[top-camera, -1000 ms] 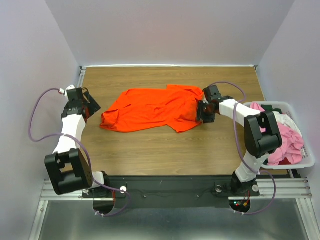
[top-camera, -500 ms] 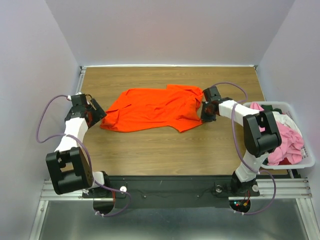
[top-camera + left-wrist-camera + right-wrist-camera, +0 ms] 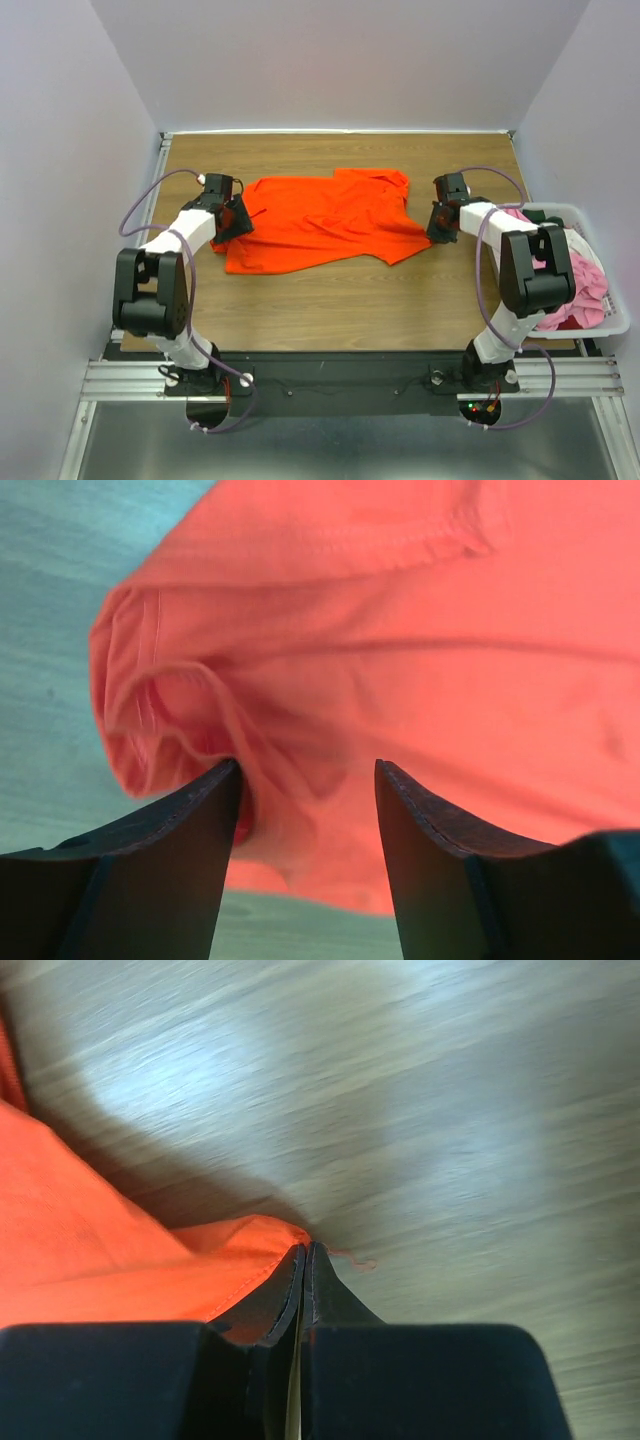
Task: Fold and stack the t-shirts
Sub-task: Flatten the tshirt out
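Being stretched for folding, the shirt is clamped at frame right by the right end effector and newly straddled by the gaping left end effector.

Wooden table: brown plank grain, pale walls at left, right and far sides. Orange t-shirt lies directly on it, spread wide across far-centre, wrinkled; left end bunched into soft fold, right end drawn out to a point. White bin at table's right edge, near shirt's right point.
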Action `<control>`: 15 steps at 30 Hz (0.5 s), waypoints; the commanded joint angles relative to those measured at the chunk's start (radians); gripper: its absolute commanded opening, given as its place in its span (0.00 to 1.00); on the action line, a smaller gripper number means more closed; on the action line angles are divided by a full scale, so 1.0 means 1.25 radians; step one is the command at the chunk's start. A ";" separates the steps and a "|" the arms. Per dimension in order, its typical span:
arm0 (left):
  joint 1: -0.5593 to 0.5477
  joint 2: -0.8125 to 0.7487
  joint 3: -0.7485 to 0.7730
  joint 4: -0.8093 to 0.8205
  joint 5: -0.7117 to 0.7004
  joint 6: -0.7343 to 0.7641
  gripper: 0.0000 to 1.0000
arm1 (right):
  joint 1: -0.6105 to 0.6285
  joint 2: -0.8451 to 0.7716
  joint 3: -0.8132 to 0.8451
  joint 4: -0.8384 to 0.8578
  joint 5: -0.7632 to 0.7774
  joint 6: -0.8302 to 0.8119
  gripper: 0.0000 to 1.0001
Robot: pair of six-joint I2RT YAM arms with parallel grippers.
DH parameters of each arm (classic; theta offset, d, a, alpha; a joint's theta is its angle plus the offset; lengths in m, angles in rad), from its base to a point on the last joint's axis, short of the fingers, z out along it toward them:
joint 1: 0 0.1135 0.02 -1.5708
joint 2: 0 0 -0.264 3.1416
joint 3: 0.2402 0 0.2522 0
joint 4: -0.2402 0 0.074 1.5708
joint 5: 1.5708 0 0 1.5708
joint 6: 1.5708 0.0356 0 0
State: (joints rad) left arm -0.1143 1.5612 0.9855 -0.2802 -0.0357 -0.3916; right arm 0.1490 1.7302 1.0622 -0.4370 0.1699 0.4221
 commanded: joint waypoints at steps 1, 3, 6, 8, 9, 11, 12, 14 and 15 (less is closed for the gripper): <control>-0.014 0.074 0.056 0.019 -0.045 -0.018 0.63 | -0.022 -0.043 -0.002 0.021 0.027 0.000 0.01; -0.014 0.122 0.089 0.029 -0.041 -0.025 0.53 | -0.026 -0.044 -0.003 0.021 0.030 0.003 0.01; -0.014 0.182 0.141 0.050 -0.023 -0.032 0.49 | -0.034 -0.045 -0.003 0.021 0.033 0.008 0.01; -0.014 0.212 0.204 0.058 -0.010 -0.029 0.49 | -0.038 -0.043 0.001 0.021 0.033 0.013 0.01; -0.014 0.231 0.230 0.057 -0.006 -0.025 0.49 | -0.041 -0.042 0.002 0.022 0.035 0.017 0.01; -0.014 0.278 0.284 0.046 0.010 -0.013 0.49 | -0.042 -0.040 0.010 0.021 0.030 0.024 0.01; -0.014 0.286 0.328 0.039 0.014 -0.011 0.49 | -0.042 -0.040 0.014 0.021 0.025 0.027 0.01; -0.014 0.273 0.345 0.028 0.022 -0.008 0.54 | -0.041 -0.045 0.023 0.021 0.008 0.029 0.01; -0.014 0.234 0.330 0.028 0.024 -0.009 0.56 | -0.042 -0.048 0.023 0.021 -0.007 0.028 0.01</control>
State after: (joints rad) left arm -0.1295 1.9434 1.3640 -0.2398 -0.0254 -0.4118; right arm 0.1047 1.7134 1.0557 -0.4370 0.1768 0.4419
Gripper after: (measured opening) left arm 0.529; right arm 0.021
